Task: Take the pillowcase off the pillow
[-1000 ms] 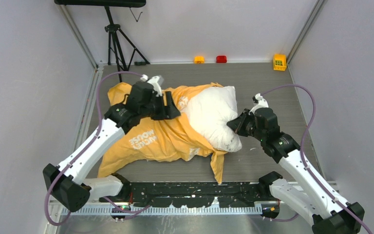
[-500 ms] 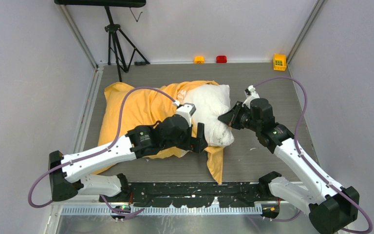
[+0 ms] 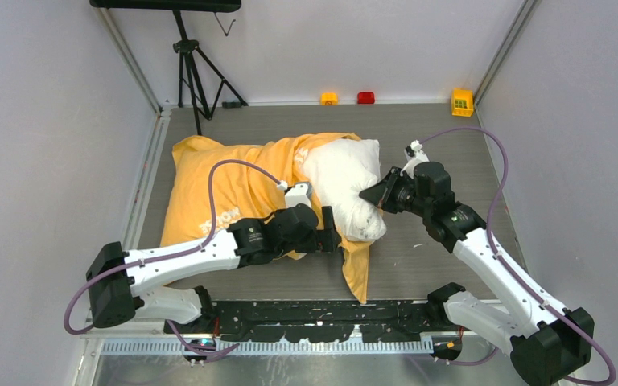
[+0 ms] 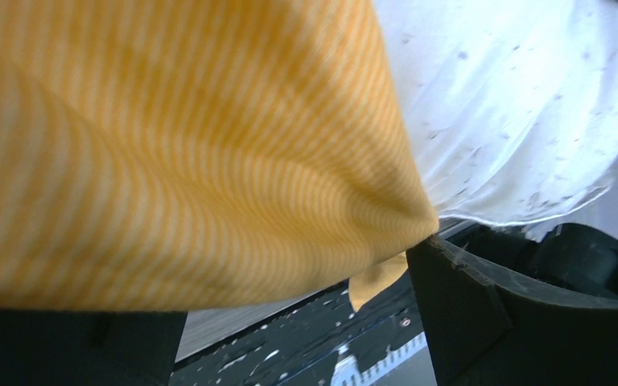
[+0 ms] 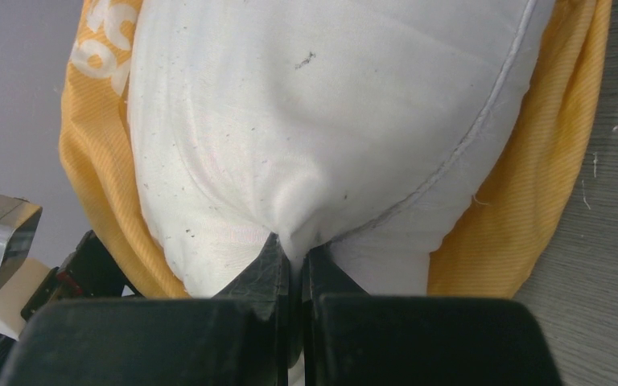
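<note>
right gripper (image 5: 294,245): fingers pressed together on a pinch of white cloth beside the edge seam of the pillow (image 5: 314,121). the puckered fabric suggests a firm anchor.

left gripper (image 4: 298,277): fingers apart. a fold of the pillowcase (image 4: 169,145) bulges across the gap, but nothing is clamped.

position of parts: the pillow lies on the table (image 3: 451,145) with its long axis running left to right. its right end is bare and points at the right gripper. its left part is inside the pillowcase, which spreads away to the left. the open mouth of the case faces right, and a loose flap trails toward the near edge. the left gripper sits at the near side of that mouth, where orange meets white.

governing relation: the case must travel right along the long axis, toward the right gripper. the left arm is the nearer one to the hem, so the pull is best assigned to it, with the right arm holding the pillow in place.

caution: close on orange cloth only — catching white fabric as well would drag the pillow along.
</note>
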Controlling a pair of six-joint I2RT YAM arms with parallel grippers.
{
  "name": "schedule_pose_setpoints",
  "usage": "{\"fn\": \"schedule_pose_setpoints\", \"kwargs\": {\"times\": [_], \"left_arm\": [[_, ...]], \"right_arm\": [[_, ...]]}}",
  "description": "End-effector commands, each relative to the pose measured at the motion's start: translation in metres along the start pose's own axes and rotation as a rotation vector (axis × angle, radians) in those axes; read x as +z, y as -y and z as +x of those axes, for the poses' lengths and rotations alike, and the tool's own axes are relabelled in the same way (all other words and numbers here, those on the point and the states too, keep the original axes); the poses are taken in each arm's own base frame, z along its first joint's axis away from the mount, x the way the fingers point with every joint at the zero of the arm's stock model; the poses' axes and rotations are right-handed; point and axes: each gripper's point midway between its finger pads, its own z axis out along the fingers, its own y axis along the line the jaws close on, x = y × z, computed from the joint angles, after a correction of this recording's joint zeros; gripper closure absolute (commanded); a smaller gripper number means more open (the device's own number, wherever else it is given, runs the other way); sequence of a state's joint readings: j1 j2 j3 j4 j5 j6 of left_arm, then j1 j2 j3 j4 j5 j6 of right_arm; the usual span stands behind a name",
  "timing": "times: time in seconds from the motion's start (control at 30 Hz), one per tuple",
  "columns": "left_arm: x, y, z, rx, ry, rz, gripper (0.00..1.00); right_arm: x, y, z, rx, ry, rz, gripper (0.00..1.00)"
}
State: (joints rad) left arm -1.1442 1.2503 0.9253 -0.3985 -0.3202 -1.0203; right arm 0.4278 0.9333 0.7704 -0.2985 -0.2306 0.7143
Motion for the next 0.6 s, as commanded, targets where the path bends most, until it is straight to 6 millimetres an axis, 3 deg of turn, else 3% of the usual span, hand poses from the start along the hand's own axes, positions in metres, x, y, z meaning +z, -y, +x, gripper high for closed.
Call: {"fn": "schedule_pose_setpoints", "kwargs": {"times": [0.0, 0.07, 0.13, 0.27, 0.43, 0.57], "left_arm": [[0.011, 0.035, -0.027, -0.111, 0.114, 0.161, 0.00], [0.019, 0.021, -0.026, -0.128, 0.103, 0.110, 0.03], [0.026, -0.003, -0.025, -0.153, 0.089, 0.036, 0.13], [0.028, -0.067, -0.029, -0.182, 0.113, -0.085, 0.24], [-0.014, -0.158, -0.047, -0.180, 0.245, -0.332, 0.30], [-0.057, -0.206, -0.062, -0.171, 0.368, -0.484, 0.41]], "right_arm": [[-0.021, -0.053, -0.037, -0.024, 0.126, -0.177, 1.00], [-0.028, -0.057, -0.042, -0.014, 0.144, -0.178, 1.00], [-0.037, -0.061, -0.050, -0.010, 0.169, -0.163, 1.00], [-0.065, -0.062, -0.079, -0.038, 0.275, -0.068, 1.00], [-0.108, -0.050, -0.119, -0.074, 0.445, 0.110, 1.00], [-0.131, -0.037, -0.135, -0.065, 0.561, 0.197, 1.00]]}}
